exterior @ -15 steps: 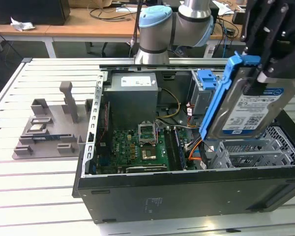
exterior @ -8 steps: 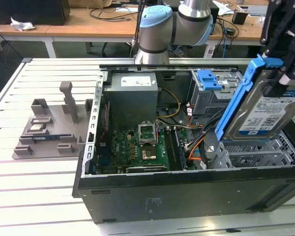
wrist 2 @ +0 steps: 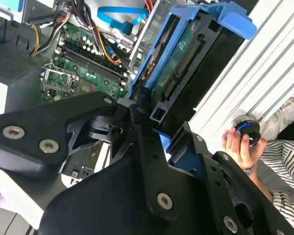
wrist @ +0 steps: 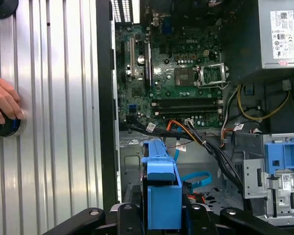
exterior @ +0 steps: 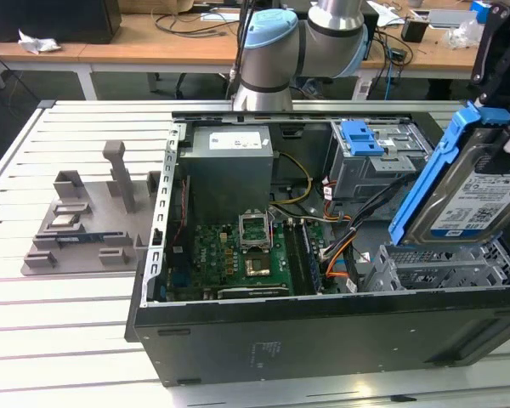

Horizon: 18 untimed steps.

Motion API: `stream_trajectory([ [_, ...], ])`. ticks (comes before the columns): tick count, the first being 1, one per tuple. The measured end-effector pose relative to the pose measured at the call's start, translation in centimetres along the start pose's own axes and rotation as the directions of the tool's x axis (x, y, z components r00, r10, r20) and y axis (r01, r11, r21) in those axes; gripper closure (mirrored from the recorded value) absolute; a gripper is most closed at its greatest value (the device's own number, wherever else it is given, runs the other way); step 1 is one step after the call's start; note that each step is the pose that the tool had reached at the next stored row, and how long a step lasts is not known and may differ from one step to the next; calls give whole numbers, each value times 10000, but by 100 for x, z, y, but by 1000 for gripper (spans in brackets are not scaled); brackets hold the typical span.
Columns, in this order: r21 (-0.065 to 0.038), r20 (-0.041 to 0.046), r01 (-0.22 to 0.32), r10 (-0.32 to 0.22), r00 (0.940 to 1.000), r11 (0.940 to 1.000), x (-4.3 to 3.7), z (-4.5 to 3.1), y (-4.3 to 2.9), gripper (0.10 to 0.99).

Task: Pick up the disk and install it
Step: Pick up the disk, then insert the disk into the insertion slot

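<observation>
One thing that worries me: the jaws are clamped on one end of the disk [exterior: 472, 191], which hangs tilted over the drive cage [exterior: 442, 272], so it could snag those loose cables [exterior: 370, 204] or jam crooked.

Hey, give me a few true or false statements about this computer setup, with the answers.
1. The gripper holds the disk. True.
2. The circuit board inside the computer case is uncovered. True.
3. The disk lies flat inside the case. False: it hangs tilted above the case, in the gripper.
4. The grey box with the white label sits outside the case. False: it sits inside, next to the circuit board.
5. A hand rests on a black-and-blue knob. True.
</observation>
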<state>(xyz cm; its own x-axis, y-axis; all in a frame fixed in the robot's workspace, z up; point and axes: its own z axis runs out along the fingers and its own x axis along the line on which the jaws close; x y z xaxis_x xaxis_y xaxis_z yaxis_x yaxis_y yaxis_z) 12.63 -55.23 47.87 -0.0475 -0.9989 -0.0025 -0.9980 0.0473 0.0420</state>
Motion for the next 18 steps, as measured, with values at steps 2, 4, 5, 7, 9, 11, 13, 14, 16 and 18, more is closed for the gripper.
stream_trajectory([
  [2, 0, -9, -3, 3, 10000, 10000, 0, 0, -1, 722],
  [4, 0, -12, -2, 2, 10000, 10000, 0, 0, -2, 722],
  [5, 0, -12, -2, 2, 10000, 10000, 0, 0, -2, 722],
  [7, 0, -13, -2, 2, 10000, 10000, 0, 0, -2, 722],
  [9, 0, -15, -2, 2, 10000, 10000, 0, 0, -2, 722],
  [11, 1, -17, -2, 2, 10000, 10000, 0, 0, -2, 722],
  [13, 1, -17, -2, 2, 10000, 10000, 0, 0, -2, 722],
  [14, 1, -19, -2, 2, 10000, 10000, 0, 0, -2, 722],
  [16, 1, -18, -2, 2, 10000, 10000, 0, 10, -2, 722],
  [18, 1, -22, -3, 3, 10000, 10000, 0, 40, -4, 722],
])
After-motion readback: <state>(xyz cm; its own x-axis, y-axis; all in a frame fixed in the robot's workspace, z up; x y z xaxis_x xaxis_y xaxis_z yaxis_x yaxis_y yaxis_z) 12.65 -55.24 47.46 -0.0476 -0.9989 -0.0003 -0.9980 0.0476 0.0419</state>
